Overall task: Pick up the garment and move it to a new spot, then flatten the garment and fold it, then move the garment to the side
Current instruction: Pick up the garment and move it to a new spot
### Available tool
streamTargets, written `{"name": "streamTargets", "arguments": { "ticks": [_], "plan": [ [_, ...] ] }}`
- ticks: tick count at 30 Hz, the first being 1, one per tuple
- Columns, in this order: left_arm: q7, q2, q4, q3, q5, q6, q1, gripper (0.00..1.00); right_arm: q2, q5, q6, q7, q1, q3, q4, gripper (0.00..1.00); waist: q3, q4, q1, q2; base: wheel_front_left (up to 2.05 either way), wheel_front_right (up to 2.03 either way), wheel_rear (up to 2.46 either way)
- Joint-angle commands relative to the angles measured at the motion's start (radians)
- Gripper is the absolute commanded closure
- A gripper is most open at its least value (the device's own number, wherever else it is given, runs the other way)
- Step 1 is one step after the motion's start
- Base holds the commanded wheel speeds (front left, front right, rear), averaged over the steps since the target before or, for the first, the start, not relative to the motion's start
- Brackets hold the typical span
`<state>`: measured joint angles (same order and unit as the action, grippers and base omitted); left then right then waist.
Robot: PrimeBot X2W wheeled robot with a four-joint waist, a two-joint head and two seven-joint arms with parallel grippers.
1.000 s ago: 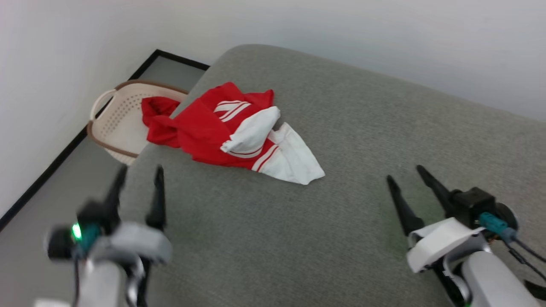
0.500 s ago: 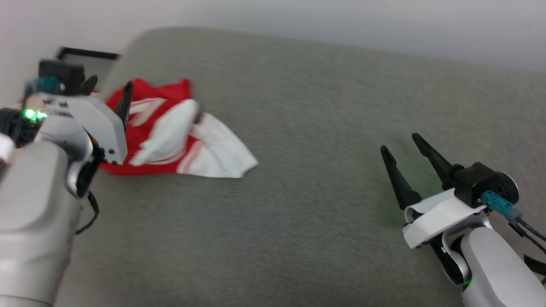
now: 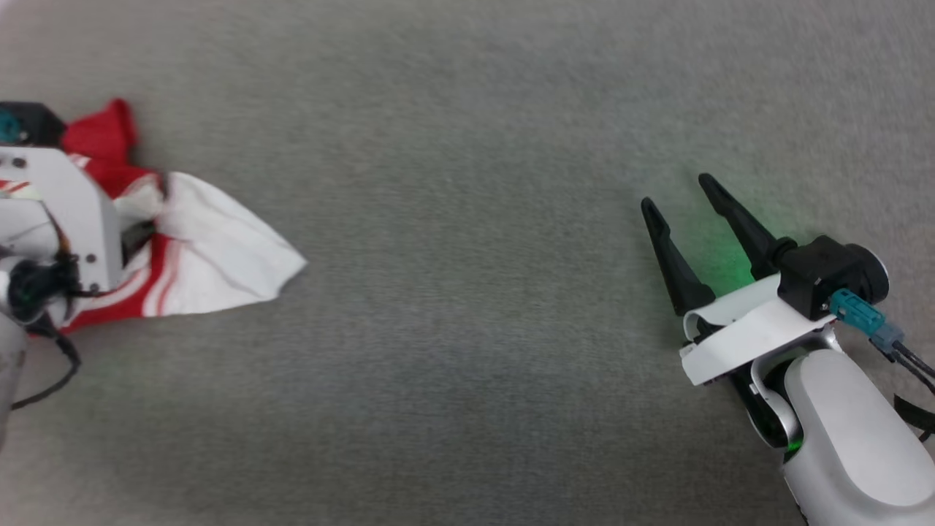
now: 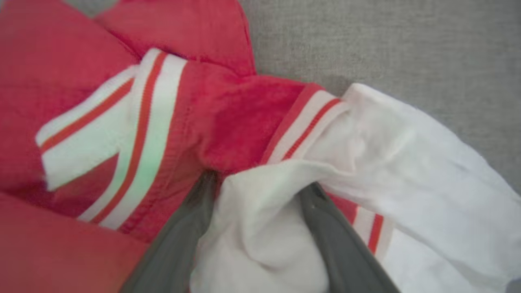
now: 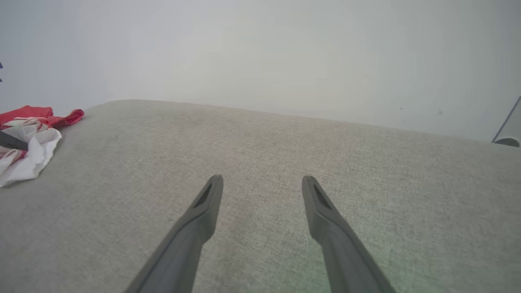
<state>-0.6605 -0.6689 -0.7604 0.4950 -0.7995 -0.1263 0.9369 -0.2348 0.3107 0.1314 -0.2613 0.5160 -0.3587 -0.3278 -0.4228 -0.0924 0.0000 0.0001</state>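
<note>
The garment (image 3: pixel 212 256), red with white panels and red-white striped trim, lies crumpled at the left edge of the grey surface (image 3: pixel 467 307). My left arm's pale wrist housing (image 3: pixel 66 212) covers part of it. In the left wrist view my left gripper (image 4: pixel 260 183) is open and pressed down into the garment (image 4: pixel 228 114), with a white fold bulging between its two fingers (image 4: pixel 325 236). My right gripper (image 3: pixel 676 191) hovers open over bare grey fabric far to the right, holding nothing. The right wrist view shows the right gripper (image 5: pixel 262 179) and the garment (image 5: pixel 28 154) at far left.
The grey upholstered surface (image 5: pixel 260 134) stretches wide between the two arms and ends at a rounded far edge. A pale wall (image 5: pixel 260 49) rises behind it. The right arm's cables (image 3: pixel 902 358) trail at the lower right.
The head camera has swung down and right, dropping the basket and wall out of frame. My left arm went from the lower left onto the garment, its fingers now astride a white fold. The right gripper stays open.
</note>
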Motion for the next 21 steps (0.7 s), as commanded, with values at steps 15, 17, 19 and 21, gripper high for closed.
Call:
{"name": "streamTargets", "arguments": {
  "ticks": [15,17,19,21],
  "plan": [
    [-0.01,0.102,-0.215,0.034,-0.091,-0.002,-0.011,1.0,0.006,-0.021,-0.001,-0.005,0.027,0.0,0.044,0.0,-0.08,0.071,0.0,-0.0001,0.0,0.0,0.0],
    [0.016,0.097,-0.196,0.038,-0.109,-0.006,-0.015,1.0,0.01,-0.019,-0.001,-0.005,0.018,0.0,0.041,0.0,-0.059,0.066,0.0,-0.0001,0.0,0.0,0.0],
    [0.046,0.093,-0.174,0.046,-0.124,-0.008,-0.014,1.0,0.014,-0.019,-0.001,-0.005,0.003,0.003,0.036,0.0,-0.032,0.059,0.0,-0.0001,0.0,0.0,0.0],
    [0.079,0.089,-0.142,0.052,-0.141,-0.009,-0.008,1.0,0.018,-0.016,-0.001,-0.005,-0.009,0.01,0.033,0.0,-0.003,0.053,0.0,-0.0001,0.0,0.0,0.0]
  ]
}}
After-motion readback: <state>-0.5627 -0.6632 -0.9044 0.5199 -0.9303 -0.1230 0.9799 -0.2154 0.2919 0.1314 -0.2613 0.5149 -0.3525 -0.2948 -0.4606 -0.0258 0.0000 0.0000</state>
